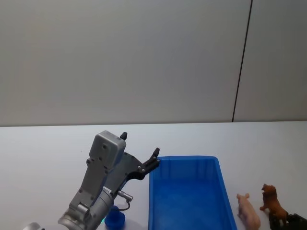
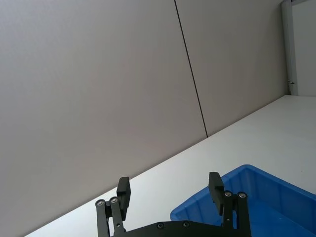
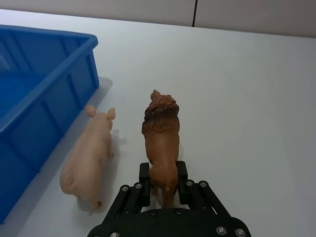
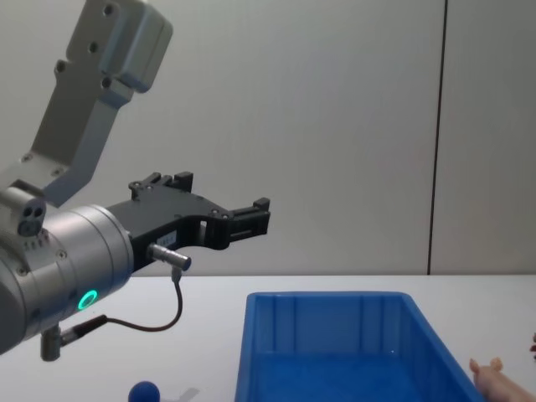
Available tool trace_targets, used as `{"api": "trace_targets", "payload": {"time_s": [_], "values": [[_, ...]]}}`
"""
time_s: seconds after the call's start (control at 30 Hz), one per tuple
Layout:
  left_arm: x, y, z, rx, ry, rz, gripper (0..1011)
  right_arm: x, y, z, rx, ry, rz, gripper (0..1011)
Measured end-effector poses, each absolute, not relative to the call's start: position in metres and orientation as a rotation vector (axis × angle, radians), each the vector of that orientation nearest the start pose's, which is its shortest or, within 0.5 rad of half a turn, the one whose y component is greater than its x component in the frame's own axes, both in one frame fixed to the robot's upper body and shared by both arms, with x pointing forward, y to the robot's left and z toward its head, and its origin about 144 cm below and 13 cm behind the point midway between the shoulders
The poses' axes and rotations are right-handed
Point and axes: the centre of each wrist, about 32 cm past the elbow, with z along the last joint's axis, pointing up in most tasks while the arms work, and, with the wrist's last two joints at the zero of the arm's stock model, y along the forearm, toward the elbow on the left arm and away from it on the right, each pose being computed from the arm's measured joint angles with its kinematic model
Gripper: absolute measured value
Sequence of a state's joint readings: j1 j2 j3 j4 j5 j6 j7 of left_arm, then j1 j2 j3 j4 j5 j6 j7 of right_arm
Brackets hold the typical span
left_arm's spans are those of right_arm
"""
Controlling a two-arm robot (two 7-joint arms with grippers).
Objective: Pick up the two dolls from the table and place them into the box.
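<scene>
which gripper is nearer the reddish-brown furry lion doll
Right. The right gripper is right at the hindquarters of the reddish-brown furry lion doll. The left gripper is raised and open by the far left corner of the large bright blue plastic bin, across it from the doll.

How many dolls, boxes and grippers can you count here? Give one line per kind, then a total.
Dolls: 2 (pink pig, brown lion)
Boxes: 1 (blue box)
Grippers: 2 (left gripper, right gripper)
Total: 5

Brown lion [image 3: 162, 138] beside pink pig [image 3: 89, 158], just right of blue box [image 3: 49, 98]
</scene>
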State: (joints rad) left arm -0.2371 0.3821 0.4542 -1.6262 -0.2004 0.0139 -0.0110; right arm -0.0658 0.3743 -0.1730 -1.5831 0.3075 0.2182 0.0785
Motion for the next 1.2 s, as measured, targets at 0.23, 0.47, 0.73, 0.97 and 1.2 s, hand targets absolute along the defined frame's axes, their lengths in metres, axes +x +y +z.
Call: {"api": "trace_targets", "payload": {"time_s": [0.23,0.47,0.73,0.97,1.2], "values": [[0.492,0.198,1.204,0.061,-0.268,1.124,1001,0.433,-0.278,1.131,-0.278,0.173,-1.311,281],[0.492,0.198,1.204,0.061,-0.268,1.124,1001,0.431,-0.27,1.149,-0.232,0.117,-1.3,281],[0.492,0.198,1.204,0.061,-0.268,1.124,1001,0.434,-0.258,1.166,-0.19,0.064,-1.256,281],[0.492,0.198,1.204,0.061,-0.268,1.124,1001,0.441,-0.241,1.175,-0.165,0.033,-1.183,281],[0.492,0.198,1.204,0.061,-0.268,1.124,1001,0.452,-0.221,1.175,-0.166,0.027,-1.101,281]]}}
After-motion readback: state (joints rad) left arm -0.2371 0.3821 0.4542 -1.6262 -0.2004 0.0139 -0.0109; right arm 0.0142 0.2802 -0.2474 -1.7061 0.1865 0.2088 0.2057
